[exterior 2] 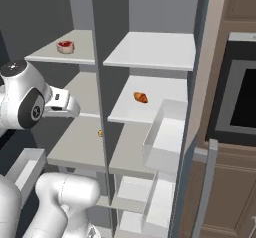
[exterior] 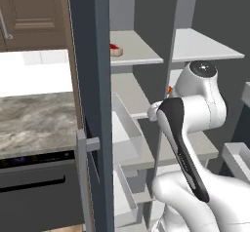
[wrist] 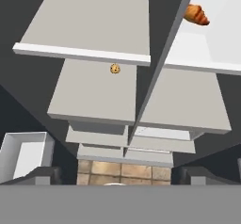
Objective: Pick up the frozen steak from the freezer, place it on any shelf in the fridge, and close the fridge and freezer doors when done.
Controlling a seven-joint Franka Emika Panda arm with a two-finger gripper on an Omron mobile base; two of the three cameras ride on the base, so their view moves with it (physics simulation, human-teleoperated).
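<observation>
The shelf (exterior 2: 150, 49) looks smooth, flat and matt pale grey, like plastic. The robot arm (exterior: 195, 109) is shiny white with dark parts. The cabinets (exterior: 34, 11) look like brown wood, the surface (exterior: 34, 121) like speckled stone

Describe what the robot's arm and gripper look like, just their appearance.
The arm is glossy white, built of rounded, bulbous segments. One joint cap is dark grey with a small round mark, and a long black panel runs down one link. In the hand view, the gripper shows two small, dark grey, blocky finger tips. No cables show.
</observation>
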